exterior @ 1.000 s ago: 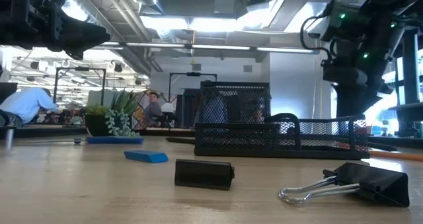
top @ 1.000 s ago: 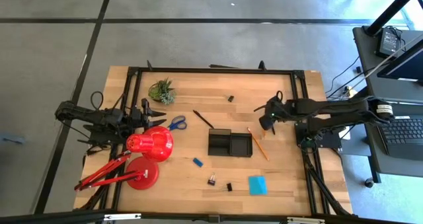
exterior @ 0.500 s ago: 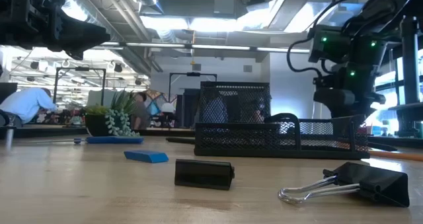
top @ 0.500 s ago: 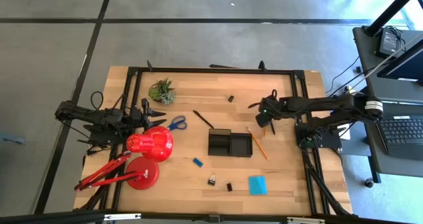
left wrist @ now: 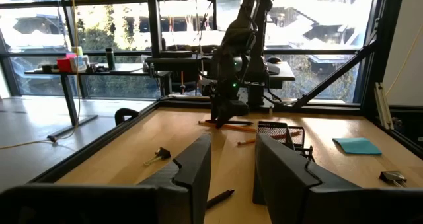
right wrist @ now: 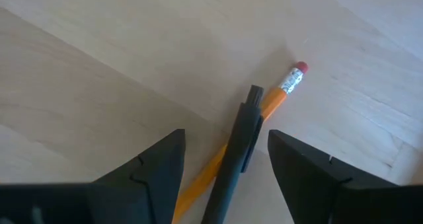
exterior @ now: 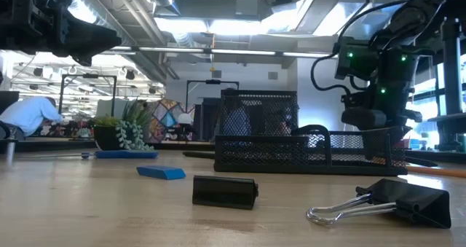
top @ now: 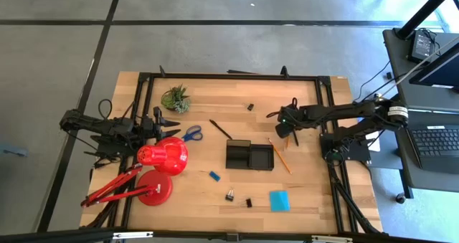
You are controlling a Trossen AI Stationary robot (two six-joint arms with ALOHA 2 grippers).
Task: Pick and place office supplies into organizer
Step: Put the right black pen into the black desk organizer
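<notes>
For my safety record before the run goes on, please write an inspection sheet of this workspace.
Surface: wooden table, no spills seen.
Job's things: organizer mid-table; scissors, pen, pencil, pad, eraser and three clips lie outside it.
Clutter: lamp and plant on the left side.
Grippers: left gripper, jaws open, by the lamp; right gripper, jaws open, over the pencil's rubber end, second pen between them.
Cables: loops on the arms.
Surroundings: person far behind; desk at the right.

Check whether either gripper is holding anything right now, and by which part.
Nothing is held. The right gripper is open, with clear gaps either side of the black pen that crosses the pencil. The left gripper is open and empty.
</notes>
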